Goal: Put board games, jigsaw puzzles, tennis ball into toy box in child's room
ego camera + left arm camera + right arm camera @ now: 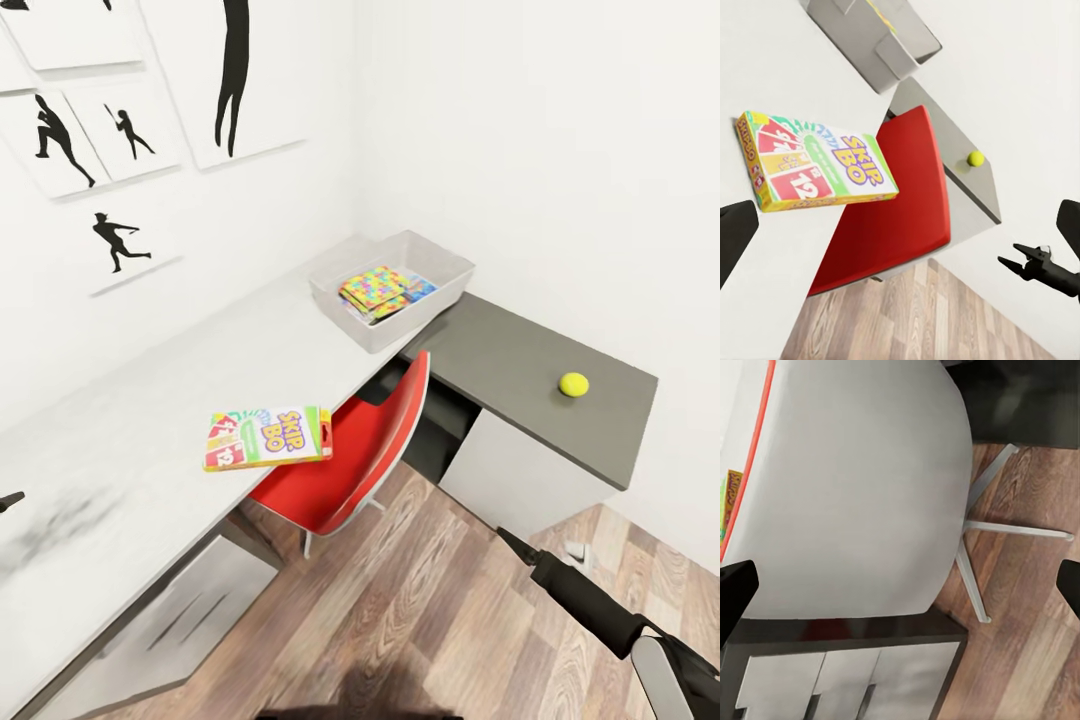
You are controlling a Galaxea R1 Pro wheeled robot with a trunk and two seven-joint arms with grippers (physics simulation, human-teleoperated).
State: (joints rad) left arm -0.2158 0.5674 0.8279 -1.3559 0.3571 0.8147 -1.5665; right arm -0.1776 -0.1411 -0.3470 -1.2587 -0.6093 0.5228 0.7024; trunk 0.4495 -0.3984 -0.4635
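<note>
- Left gripper (900,236): fingers (735,240) spread wide at the two lower edges of the left wrist frame, nothing between them; it hangs above the white table (150,400) near the Skip-Bo box (814,161).
- Right gripper (505,538): dark tip low right in the head frame, over the wood floor (440,620); in the right wrist frame its fingers sit at opposite edges, spread and empty, looking down on the red chair (345,455), whose shell shows grey from that side.
- Skip-Bo box: lies flat at the table's front edge, centre-left of the head frame, one end close to or slightly over the edge above the chair; exact overhang unclear.
- Handling judgement: thin cardboard, light, stiff, glossy lid likely slippery. Best purchase probably across the short width at the overhanging end, or on the long edges; a flat top-down pinch looks awkward.
- Toy box (440,255): upper centre, at the far end of the table; jigsaw puzzles (375,292) already inside.
- Tennis ball (573,384): right of centre on the dark-grey lower section (500,350), well apart from the bin; round, so it may roll if nudged.
</note>
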